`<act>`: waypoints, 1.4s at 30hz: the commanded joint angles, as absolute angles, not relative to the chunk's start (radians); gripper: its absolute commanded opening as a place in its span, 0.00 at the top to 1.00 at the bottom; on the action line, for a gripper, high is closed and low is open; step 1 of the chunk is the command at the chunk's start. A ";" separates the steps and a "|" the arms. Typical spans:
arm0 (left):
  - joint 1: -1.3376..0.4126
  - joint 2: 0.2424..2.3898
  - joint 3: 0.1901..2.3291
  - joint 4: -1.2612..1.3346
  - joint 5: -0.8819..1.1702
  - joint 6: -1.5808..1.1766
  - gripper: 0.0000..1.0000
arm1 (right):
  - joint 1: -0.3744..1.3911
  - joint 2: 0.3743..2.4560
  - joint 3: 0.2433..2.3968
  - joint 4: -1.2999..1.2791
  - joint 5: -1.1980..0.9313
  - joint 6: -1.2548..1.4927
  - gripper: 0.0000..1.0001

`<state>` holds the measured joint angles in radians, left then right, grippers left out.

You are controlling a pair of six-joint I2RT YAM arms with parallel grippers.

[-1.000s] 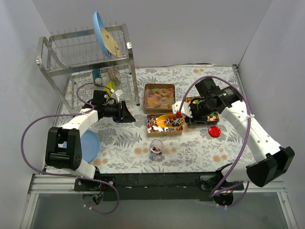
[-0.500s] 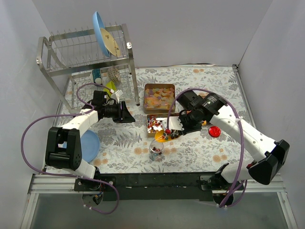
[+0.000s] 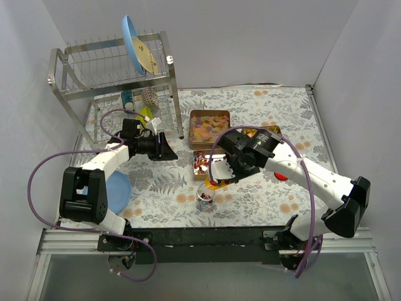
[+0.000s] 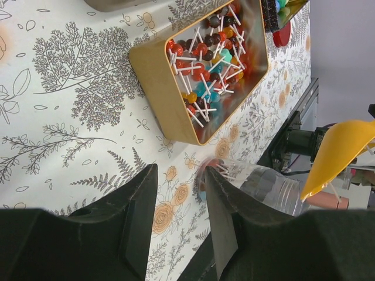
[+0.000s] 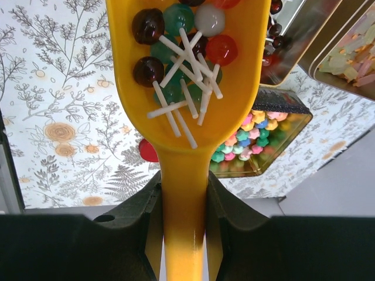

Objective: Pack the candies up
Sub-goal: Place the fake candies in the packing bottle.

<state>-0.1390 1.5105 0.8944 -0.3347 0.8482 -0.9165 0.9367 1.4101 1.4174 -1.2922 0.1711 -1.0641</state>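
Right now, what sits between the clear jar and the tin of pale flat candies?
The gold tin of lollipops, as the top view shows; the orange scoop in the right pincer hovers near that tin's front edge.

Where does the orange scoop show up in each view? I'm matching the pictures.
Top external: orange scoop just below centre, over the clear jar.
Left wrist: scoop at the right edge, mid-height.
Right wrist: scoop fills the centre, its handle running down to the bottom edge.
Shared landmark: the red lid.
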 commanded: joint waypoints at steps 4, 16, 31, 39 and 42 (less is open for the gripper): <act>-0.133 1.453 0.897 -0.318 0.836 -0.919 0.62 | 1.020 1.411 1.440 -1.304 0.345 -1.040 0.99; -0.133 1.474 0.928 -0.318 0.827 -0.936 0.61 | 1.103 1.410 1.448 -1.305 0.512 -1.089 0.99; -0.227 1.523 0.986 -0.336 0.798 -0.974 0.61 | 1.157 1.361 1.410 -1.305 0.623 -1.108 0.99; -0.291 1.572 0.997 -0.347 0.756 -1.049 0.60 | 1.160 1.296 1.388 -1.304 0.635 -1.025 0.99; -0.311 1.617 1.022 -0.336 0.756 -1.066 0.60 | 1.125 1.258 1.359 -1.299 0.597 -0.962 0.99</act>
<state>-0.2874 1.5795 0.9684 -0.3397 0.7750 -1.0294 1.1526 1.3262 1.3849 -1.2915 0.5720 -0.9894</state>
